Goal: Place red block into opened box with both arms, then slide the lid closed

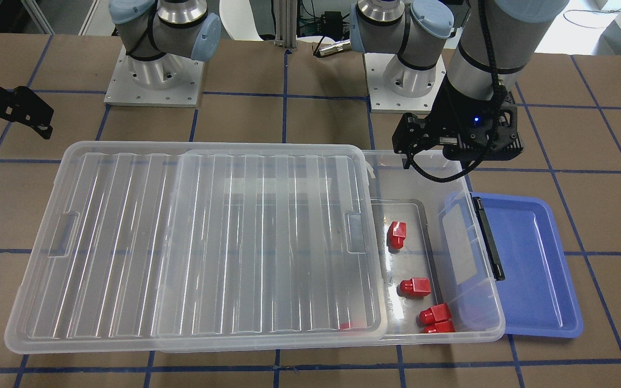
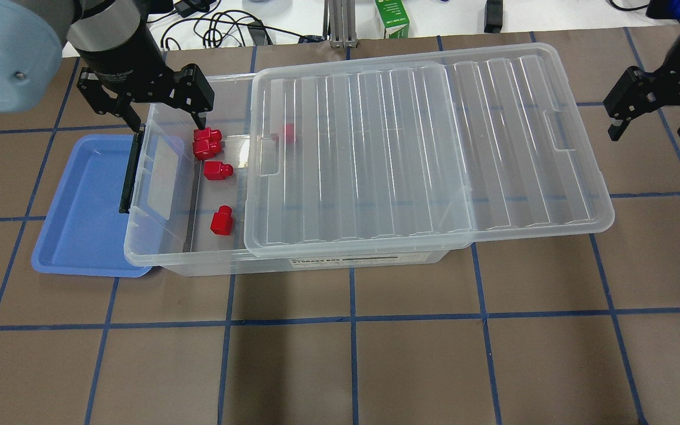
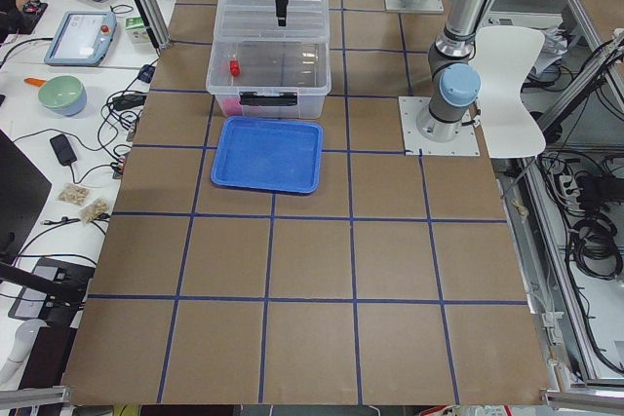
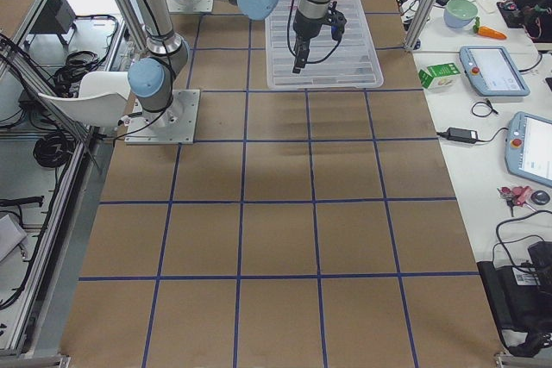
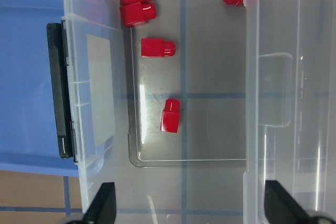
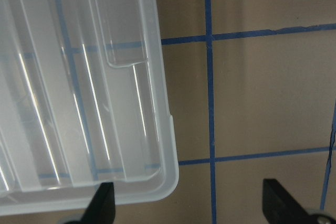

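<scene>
The see-through box [image 2: 316,263] lies across the table's middle. Its ribbed lid [image 2: 422,153] sits on top, shifted toward my right side, so the box's left end stands uncovered. Several red blocks [image 2: 221,219] lie on the floor of that uncovered end [image 5: 169,115], and one more red block [image 2: 288,133] shows through the lid's edge. My left gripper [image 2: 166,118] hovers open and empty over the far corner of the uncovered end [image 5: 191,208]. My right gripper [image 2: 654,127] hangs open beyond the lid's right end, holding nothing [image 6: 191,203].
A blue tray [image 2: 80,212] lies beside the box's left end, beside the black bar [image 2: 130,171]. The arm bases [image 1: 154,81] stand on the robot's side of the table. A green carton [image 2: 392,20] and cables lie past the far edge.
</scene>
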`<state>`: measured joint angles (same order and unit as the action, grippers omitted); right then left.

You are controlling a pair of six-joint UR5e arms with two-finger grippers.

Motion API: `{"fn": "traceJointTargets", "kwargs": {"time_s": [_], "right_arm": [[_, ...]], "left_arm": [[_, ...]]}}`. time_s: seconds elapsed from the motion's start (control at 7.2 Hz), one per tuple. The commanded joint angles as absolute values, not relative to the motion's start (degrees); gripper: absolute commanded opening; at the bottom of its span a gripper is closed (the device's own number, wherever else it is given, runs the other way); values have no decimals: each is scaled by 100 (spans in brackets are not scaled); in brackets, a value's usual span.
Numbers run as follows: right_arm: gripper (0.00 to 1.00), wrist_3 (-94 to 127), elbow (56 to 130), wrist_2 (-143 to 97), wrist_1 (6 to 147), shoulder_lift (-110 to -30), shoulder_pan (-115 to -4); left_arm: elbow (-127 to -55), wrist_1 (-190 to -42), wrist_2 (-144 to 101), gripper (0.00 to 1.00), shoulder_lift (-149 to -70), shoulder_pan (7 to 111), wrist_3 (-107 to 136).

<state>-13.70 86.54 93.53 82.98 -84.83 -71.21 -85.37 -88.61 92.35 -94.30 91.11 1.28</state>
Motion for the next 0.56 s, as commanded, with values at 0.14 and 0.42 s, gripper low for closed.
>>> {"fn": "traceJointTargets", "kwargs": {"time_s": [0.14, 0.42], "right_arm": [[100, -1380, 8657, 9421, 8814, -7946, -7058], [100, -1563, 8657, 9659, 9270, -7630, -7058]], "left_arm": [[-8717, -8703, 9220, 100, -9369, 8939, 88], [-8894, -8438, 9228, 100, -9360, 8921, 70]]}}
